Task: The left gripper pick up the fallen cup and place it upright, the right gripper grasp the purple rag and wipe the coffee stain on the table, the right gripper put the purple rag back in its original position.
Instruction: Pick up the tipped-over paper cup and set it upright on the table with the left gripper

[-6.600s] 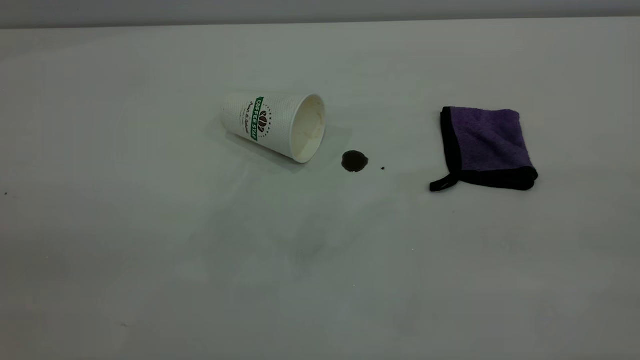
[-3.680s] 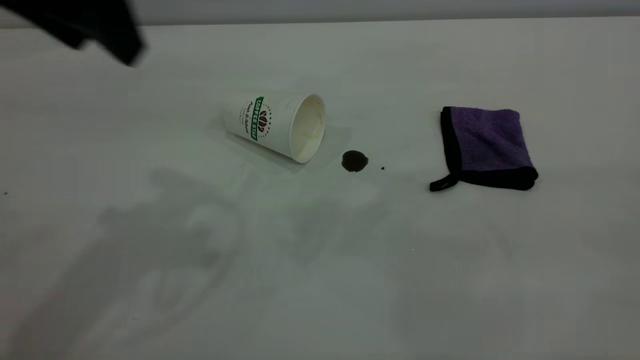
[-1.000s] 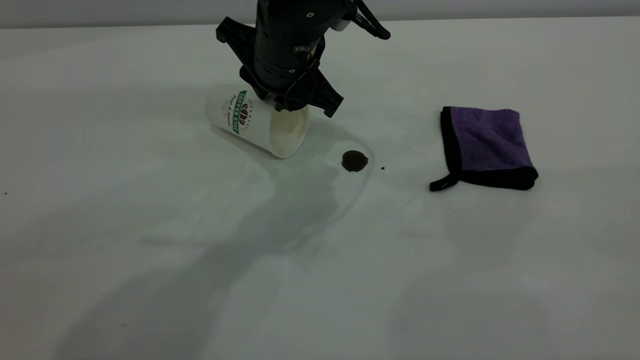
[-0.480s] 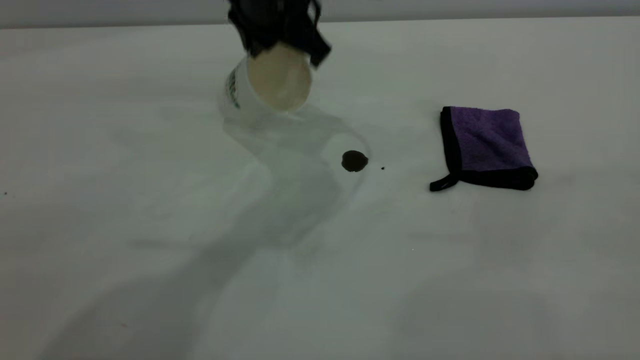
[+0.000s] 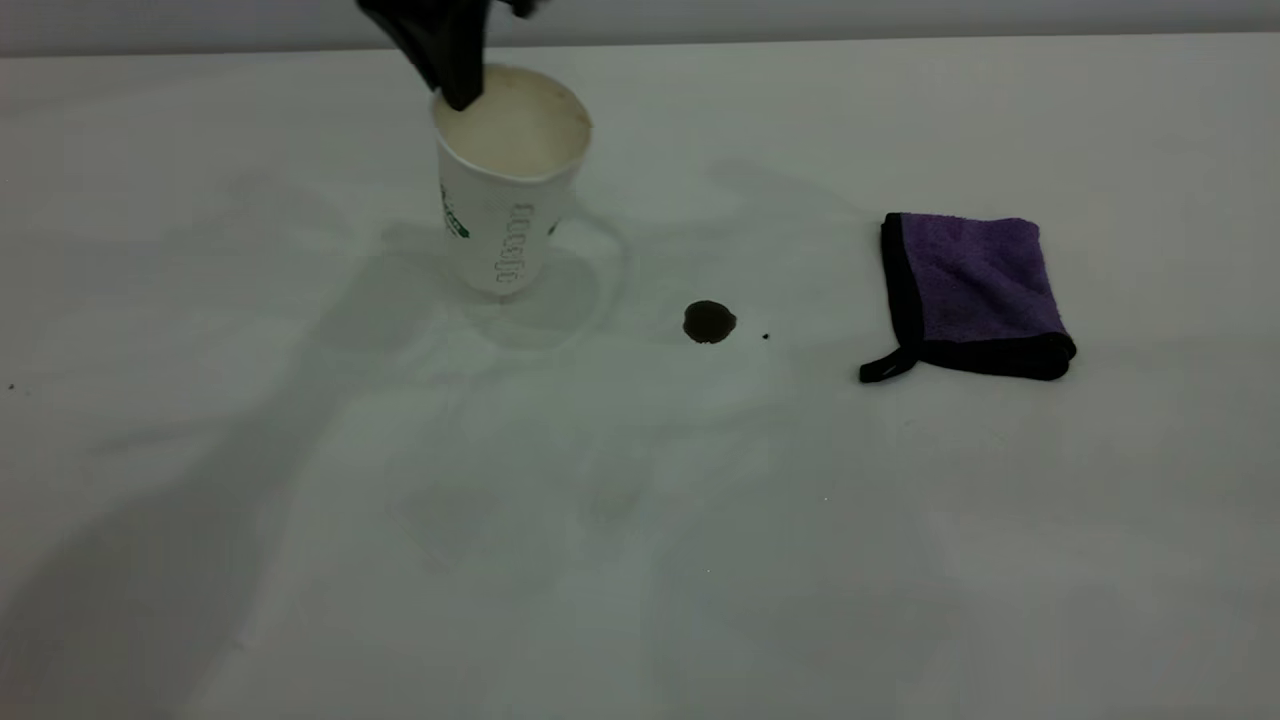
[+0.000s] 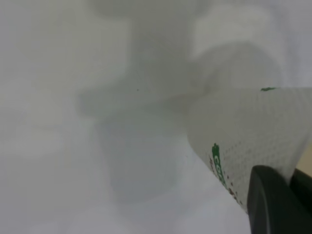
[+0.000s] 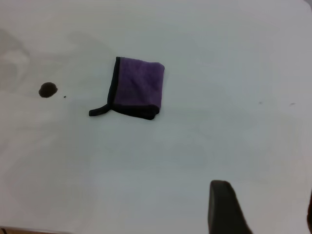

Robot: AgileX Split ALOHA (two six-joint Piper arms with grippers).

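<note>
The cup (image 5: 510,195) is held upright by its rim in the left claw (image 5: 455,75), base at or just above the tabletop (image 5: 640,520). The stain (image 5: 709,322) lies at four o'clock from it, the rag (image 5: 975,290) beyond at three o'clock, nearer the right claw (image 7: 263,209), seen open

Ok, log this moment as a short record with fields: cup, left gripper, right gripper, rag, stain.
cup: the cup is held upright just above the table, mouth up
left gripper: the left gripper is at the cup's rim, fingers shut on it
right gripper: the right gripper hangs well off the rag, open
rag: the purple rag lies folded, untouched
stain: the coffee stain is unwiped, between cup and rag
</note>
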